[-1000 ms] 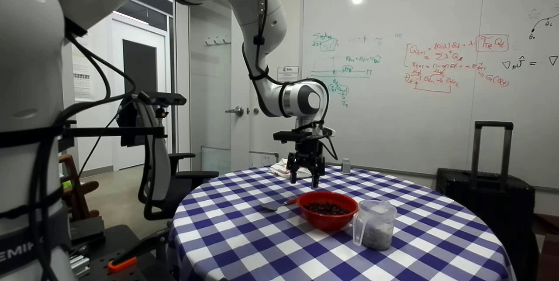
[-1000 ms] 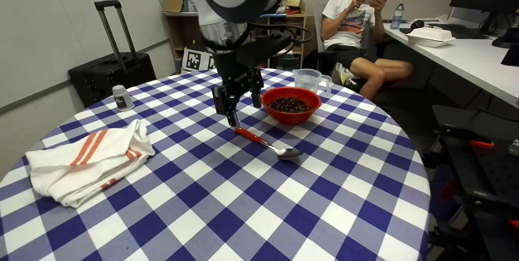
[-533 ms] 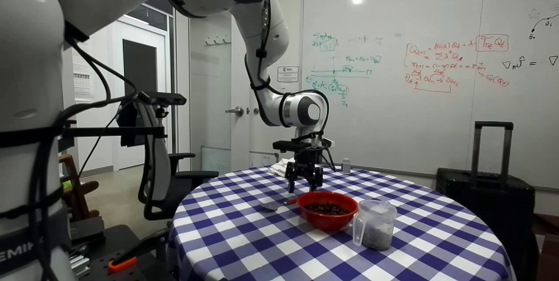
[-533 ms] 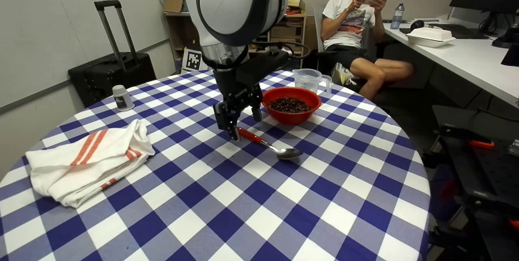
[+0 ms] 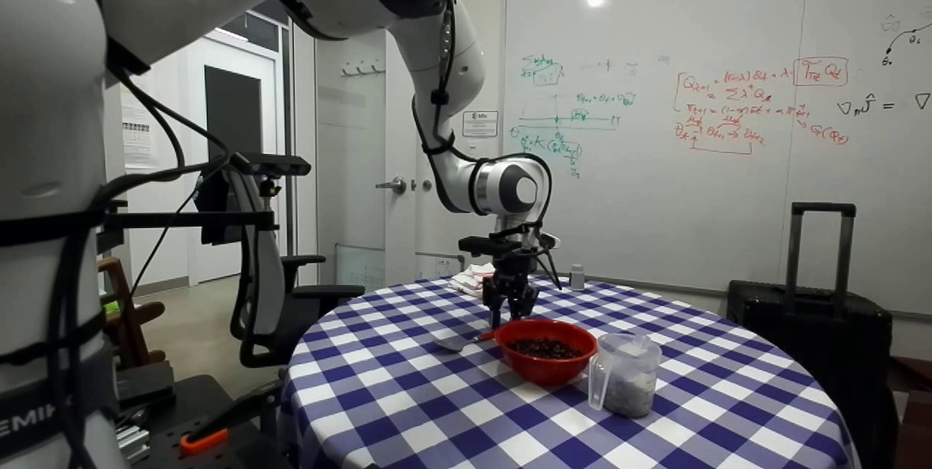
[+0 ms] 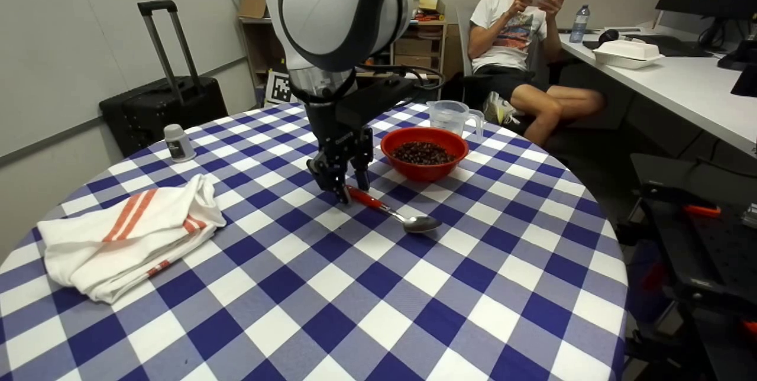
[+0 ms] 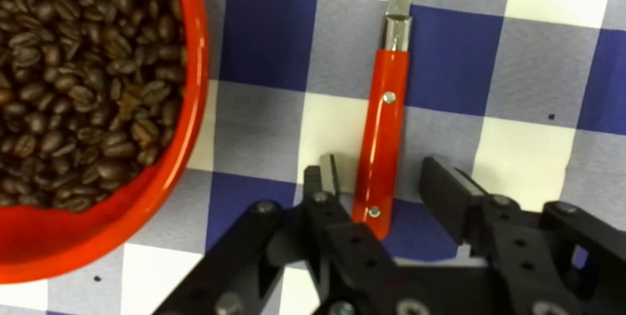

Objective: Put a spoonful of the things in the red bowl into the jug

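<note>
A spoon with a red handle (image 7: 381, 134) lies on the checked cloth, its metal bowl (image 6: 421, 224) pointing away from the red bowl. My gripper (image 7: 379, 170) straddles the handle's end, jaws partly drawn together; cloth shows between the handle and each of the fingers (image 7: 442, 192), so it is open. The red bowl (image 6: 423, 173), filled with dark brown coffee beans (image 7: 73, 109), stands close beside the gripper. In both exterior views the clear jug (image 5: 630, 381) with its handle is on the far side of the bowl from the gripper; the wrist view does not include it.
A folded white towel with red stripes (image 6: 130, 233) and a small grey container (image 6: 179, 143) sit on the round table (image 6: 378, 310). Past the table are a black suitcase (image 6: 162, 103) and a seated person (image 6: 514, 32).
My gripper has come down to the spoon's handle, and its fingers have moved closer together. The spoon, bowl and jug stay where they were.
</note>
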Controlling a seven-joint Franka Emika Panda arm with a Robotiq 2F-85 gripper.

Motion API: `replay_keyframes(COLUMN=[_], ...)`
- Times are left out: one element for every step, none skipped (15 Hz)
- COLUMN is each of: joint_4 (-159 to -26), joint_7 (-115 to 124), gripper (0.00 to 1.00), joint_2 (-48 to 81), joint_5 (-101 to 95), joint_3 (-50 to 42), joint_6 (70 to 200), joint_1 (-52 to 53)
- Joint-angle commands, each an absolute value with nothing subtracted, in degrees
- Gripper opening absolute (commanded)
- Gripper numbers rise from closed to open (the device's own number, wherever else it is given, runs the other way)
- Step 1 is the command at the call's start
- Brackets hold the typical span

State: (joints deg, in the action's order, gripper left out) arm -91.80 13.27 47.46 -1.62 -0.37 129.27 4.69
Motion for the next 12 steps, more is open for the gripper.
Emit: replay_keyframes(joint_4=[-89.38,-89.22,-89.07,-88.98,-89.15,-89.26,-89.43,-89.47,-89.37,-89.42,-89.52,-89.51], joint_7=[11.61,11.60,11.56,11.47,11.24,11.07,10.82,10.04,8.59,7.18,5.36,3.71], gripper=[0.19,0.10,0.04,0.02,0.06,0.06,0.06,0.06,0.06,0.06,0.06,0.06], joint_2=[49.26,49.32,49.36,49.27,49.00,48.77,48.41,48.01,47.61,47.08,46.43,45.69], joint_5=[-0.40,-0.37,-0.32,-0.18,-0.12,-0.09,-0.11,-0.23,-0.50,-0.91,-0.91,-0.99], joint_3=[-0.09,-0.06,-0.01,0.08,0.16,0.21,0.24,0.37,0.55,0.59,0.93,1.15], joint_6=[129.53,129.53,129.53,129.45,129.47,129.54,129.53,129.10,128.13,127.63,127.22,126.66], joint_1=[4.28,4.29,4.26,4.16,4.03,3.94,3.82,3.63,3.39,3.26,2.84,2.52])
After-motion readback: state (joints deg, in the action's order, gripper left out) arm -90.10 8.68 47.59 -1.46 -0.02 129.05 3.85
